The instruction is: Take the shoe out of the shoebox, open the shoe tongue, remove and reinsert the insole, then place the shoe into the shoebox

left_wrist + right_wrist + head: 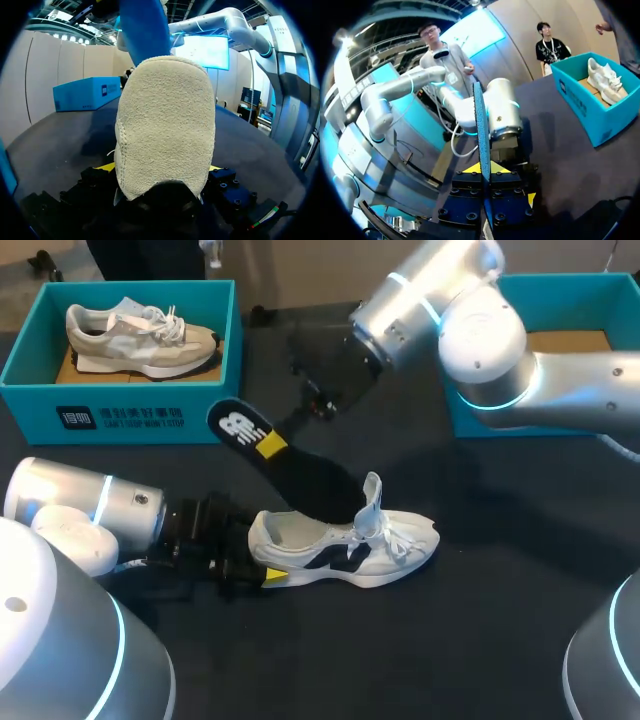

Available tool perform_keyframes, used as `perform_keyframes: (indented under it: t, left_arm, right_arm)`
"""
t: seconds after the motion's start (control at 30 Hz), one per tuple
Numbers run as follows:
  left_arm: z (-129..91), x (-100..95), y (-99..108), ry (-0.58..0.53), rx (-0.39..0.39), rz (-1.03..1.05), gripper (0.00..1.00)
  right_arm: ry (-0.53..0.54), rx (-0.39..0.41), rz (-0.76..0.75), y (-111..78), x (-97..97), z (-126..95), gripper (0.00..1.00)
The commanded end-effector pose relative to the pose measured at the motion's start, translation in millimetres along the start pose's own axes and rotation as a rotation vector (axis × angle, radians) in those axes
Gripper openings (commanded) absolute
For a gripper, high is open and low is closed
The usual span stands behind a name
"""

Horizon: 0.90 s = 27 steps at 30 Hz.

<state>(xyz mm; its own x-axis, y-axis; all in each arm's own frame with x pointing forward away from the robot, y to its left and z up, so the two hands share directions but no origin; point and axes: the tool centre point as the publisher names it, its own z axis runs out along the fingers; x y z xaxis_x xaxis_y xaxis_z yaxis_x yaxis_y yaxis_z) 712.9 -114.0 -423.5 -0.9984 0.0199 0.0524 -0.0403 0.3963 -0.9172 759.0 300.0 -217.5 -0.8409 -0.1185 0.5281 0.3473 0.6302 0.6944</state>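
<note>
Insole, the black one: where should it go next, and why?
Probably the right gripper should slide the insole toe-first a little deeper into the shoe. Its front end sits at the shoe's opening, its heel end raised, the tongue stands up, and the left gripper clamps the heel. It could equally be coming out; I cannot tell.

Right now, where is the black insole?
In the head view, near mid-table: the insole, gripped by the right tool, slants down to the opening of the white shoe.

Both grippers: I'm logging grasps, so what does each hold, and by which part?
The left gripper clamps the white shoe at its heel; the right gripper pinches the black insole near its logo end.
</note>
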Motion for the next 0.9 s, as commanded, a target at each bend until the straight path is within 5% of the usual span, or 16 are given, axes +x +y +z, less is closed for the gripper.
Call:
perform_keyframes:
  t: [0.03,0.9]
  left_arm:
    - [0.7,0.8,-0.2,-0.001,-0.002,0.000,0.00]
    - [0.7,0.8,-0.2,-0.001,-0.002,0.000,0.00]
  right_arm:
    - [-0.205,-0.119,-0.013,2.4,14.4,-9.3,0.00]
    - [-0.260,-0.154,-0.047,11.3,17.0,-17.5,0.00]
